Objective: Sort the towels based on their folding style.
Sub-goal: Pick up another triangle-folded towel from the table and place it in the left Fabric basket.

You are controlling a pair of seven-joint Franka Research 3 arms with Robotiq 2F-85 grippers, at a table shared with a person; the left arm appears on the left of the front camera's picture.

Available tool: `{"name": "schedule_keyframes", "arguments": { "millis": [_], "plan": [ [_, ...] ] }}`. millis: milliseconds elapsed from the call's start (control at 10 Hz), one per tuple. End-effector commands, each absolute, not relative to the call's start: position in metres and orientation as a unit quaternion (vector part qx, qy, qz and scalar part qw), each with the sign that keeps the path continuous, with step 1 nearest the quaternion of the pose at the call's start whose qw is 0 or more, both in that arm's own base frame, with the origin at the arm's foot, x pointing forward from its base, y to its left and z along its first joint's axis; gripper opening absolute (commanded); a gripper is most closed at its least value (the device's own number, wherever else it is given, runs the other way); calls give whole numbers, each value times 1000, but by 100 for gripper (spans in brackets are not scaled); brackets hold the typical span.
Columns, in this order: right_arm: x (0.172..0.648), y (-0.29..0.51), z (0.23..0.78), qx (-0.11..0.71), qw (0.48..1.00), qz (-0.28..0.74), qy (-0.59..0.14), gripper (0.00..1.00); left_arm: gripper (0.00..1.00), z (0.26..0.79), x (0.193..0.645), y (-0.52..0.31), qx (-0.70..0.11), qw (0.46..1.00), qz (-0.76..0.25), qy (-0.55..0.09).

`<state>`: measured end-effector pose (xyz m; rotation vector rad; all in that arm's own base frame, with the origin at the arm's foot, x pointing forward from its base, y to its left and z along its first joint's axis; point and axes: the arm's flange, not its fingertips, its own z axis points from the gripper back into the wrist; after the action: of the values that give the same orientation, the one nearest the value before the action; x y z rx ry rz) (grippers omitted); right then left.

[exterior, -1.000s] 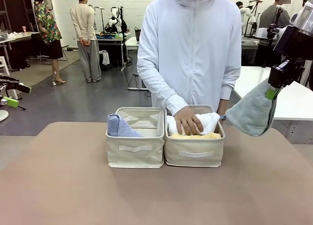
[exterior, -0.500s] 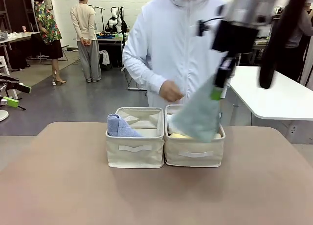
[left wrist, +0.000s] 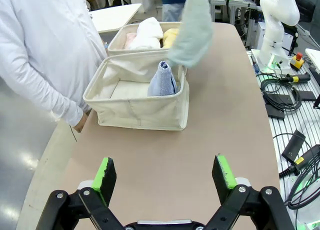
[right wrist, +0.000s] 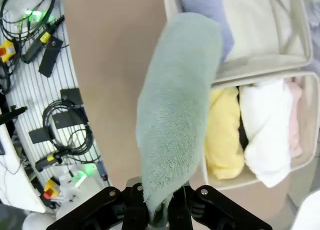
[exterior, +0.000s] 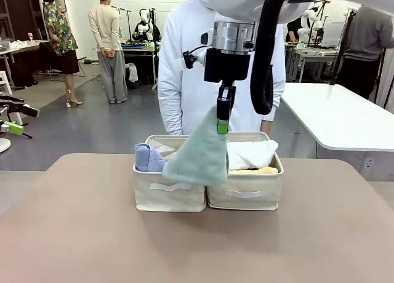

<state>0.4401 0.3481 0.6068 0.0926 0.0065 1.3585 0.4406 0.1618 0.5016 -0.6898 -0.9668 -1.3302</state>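
Note:
My right gripper (exterior: 223, 124) is shut on the top of a pale grey-green towel (exterior: 197, 159), which hangs over the seam between the two beige bins. In the right wrist view that towel (right wrist: 175, 115) runs up from the shut gripper (right wrist: 160, 212). A light blue cone towel (exterior: 148, 158) stands in the left bin (exterior: 169, 194). White (exterior: 253, 152) and yellow (exterior: 258, 170) rolled towels lie in the right bin (exterior: 246, 197), with a pink roll (right wrist: 296, 117) beside them. My left gripper (left wrist: 164, 172) stands open over bare table, well short of the bins.
A person in a white jacket (exterior: 184, 80) stands right behind the bins, hands down at the table's far edge. A white table (exterior: 345, 117) stands at the right. Cables and boxes (right wrist: 45, 55) lie on a white slatted platform beside the table.
My right arm has swung left from the table's right side, carrying the grey-green towel over the bins. The person's hand has left the right bin.

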Motion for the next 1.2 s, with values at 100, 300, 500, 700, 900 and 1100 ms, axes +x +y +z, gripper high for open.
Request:
{"name": "schedule_keyframes", "arguments": {
  "millis": [100, 300, 500, 700, 900, 1100],
  "plan": [
    [426, 348, 606, 44, 774, 631, 5, 10, 100, 504, 440, 162, -305, 628, -574, -428],
    [426, 348, 606, 44, 774, 631, 5, 10, 100, 504, 440, 162, -305, 628, -574, -428],
    [456, 353, 621, 77, 775, 627, -18, 10, 100, 504, 440, 162, -305, 628, -574, -428],
    [500, 359, 631, 104, 785, 610, -38, 10, 100, 504, 440, 162, -305, 628, -574, -428],
    [531, 368, 631, 103, 784, 611, -40, 10, 100, 504, 440, 162, -305, 628, -574, -428],
    [564, 373, 622, 88, 795, 598, -58, 10, 100, 504, 440, 162, -305, 628, -574, -428]
  ]
}}
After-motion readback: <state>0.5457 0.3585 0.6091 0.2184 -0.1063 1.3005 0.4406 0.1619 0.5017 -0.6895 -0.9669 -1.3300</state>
